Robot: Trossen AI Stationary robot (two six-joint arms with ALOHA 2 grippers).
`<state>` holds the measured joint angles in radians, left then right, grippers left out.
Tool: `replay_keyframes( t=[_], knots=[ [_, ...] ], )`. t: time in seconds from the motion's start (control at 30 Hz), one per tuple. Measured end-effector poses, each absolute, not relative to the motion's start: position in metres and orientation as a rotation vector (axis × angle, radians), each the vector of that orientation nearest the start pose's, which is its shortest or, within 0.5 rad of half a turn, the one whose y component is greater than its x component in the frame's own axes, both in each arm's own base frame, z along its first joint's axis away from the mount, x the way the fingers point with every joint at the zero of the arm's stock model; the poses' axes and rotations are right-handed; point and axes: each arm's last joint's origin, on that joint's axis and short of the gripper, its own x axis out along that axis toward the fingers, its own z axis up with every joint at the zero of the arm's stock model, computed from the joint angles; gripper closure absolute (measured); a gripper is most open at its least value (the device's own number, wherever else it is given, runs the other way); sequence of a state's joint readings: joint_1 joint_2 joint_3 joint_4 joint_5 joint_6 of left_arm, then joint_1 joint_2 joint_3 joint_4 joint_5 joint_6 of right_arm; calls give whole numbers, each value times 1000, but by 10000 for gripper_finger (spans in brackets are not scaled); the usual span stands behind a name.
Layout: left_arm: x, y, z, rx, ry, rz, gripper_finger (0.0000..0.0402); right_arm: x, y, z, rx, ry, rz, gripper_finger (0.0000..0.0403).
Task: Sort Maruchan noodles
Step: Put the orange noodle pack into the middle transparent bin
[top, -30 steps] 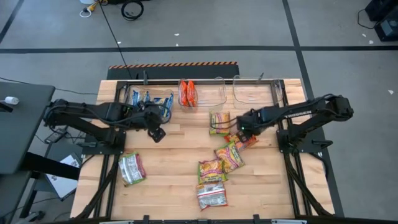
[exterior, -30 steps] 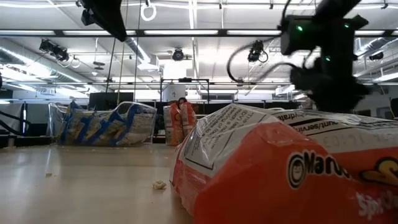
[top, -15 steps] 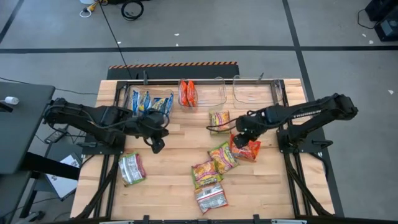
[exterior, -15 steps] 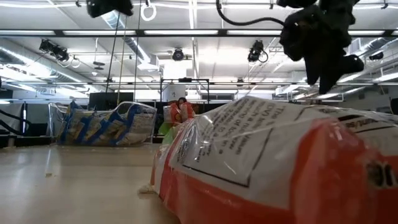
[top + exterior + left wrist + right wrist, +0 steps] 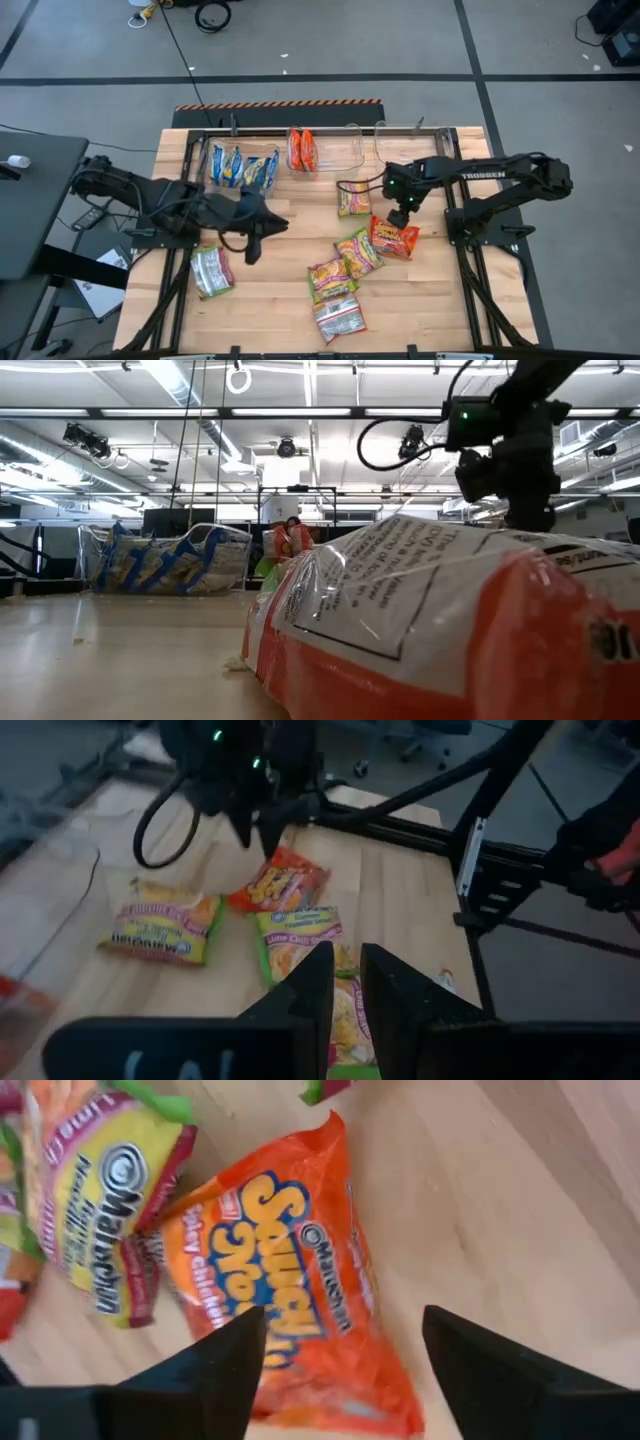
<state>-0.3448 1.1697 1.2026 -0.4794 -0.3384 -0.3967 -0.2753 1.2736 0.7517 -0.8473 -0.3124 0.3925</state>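
An orange Maruchan packet [image 5: 395, 239] lies flat on the table right of centre. The loose red-white one fills the low view's foreground [image 5: 450, 640]. My right gripper [image 5: 404, 206] hovers above the orange one, open and empty, and its fingers stand over the packet's two sides [image 5: 300, 1320]. My left gripper [image 5: 275, 222] is at mid table, left of the loose packets; its fingers [image 5: 346, 970] are all but shut and empty. Yellow-green packets [image 5: 352, 197] [image 5: 362, 252] [image 5: 330, 278] and a red-white one [image 5: 340, 318] lie loose. Another packet [image 5: 212, 270] lies near left.
Three clear bins stand along the far edge. The left bin [image 5: 240, 165] holds blue packets, the middle bin [image 5: 302, 150] holds upright orange ones, and the right bin [image 5: 410, 145] shows none. Bare wood lies between the two grippers. A metal frame runs along the table's sides.
My right gripper shifted the orange packet toward the near right, let go, then rose slightly. Nearby yellow-green packets slid slightly left. My left gripper has gone from the blue-packet bin toward the near edge and the table's middle.
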Motion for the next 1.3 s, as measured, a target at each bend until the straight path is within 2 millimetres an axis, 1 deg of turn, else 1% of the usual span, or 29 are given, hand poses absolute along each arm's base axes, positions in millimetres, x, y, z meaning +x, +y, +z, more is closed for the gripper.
replay_keyframes(
  t=[0.1, 0.17, 0.27, 0.37, 0.5, 0.6, 0.7, 0.8, 0.9, 1.0, 1.07, 1.13, 1.2, 1.3],
  knots=[
    [237, -77, 372, -237, 391, 140, 342, 195, -49, 178, 687, 1291, -168, 112],
    [236, -76, 374, -264, 361, 195, 342, 192, -50, 168, 735, 1271, -152, 111],
    [236, -72, 375, -285, 328, 289, 342, 181, -47, 152, 805, 1309, -129, 118],
    [236, -70, 375, -273, 299, 369, 342, 174, -43, 138, 845, 1307, -81, 129],
    [235, -69, 375, -288, 279, 427, 342, 171, -39, 127, 903, 1262, -37, 148],
    [235, -68, 375, -327, 265, 446, 342, 174, -37, 127, 895, 1234, -28, 174],
    [233, -68, 376, -340, 261, 448, 342, 177, -35, 128, 872, 1212, -20, 214],
    [225, -62, 377, -344, 274, 491, 342, 181, -31, 129, 822, 1197, -23, 267],
    [217, -55, 369, -354, 338, 579, 342, 184, -30, 130, 776, 1184, -53, 327],
    [206, -50, 358, -431, 447, 631, 342, 190, -33, 141, 731, 1202, -124, 383],
    [196, -47, 348, -486, 575, 660, 342, 198, -36, 156, 661, 1215, -212, 390],
    [185, -42, 341, -494, 678, 741, 342, 205, -40, 179, 592, 1233, -310, 385],
    [174, -38, 335, -476, 754, 824, 342, 213, -43, 208, 558, 1230, -384, 386],
    [164, -34, 332, -438, 818, 895, 342, 221, -47, 254, 599, 1174, -518, 392]
  ],
)
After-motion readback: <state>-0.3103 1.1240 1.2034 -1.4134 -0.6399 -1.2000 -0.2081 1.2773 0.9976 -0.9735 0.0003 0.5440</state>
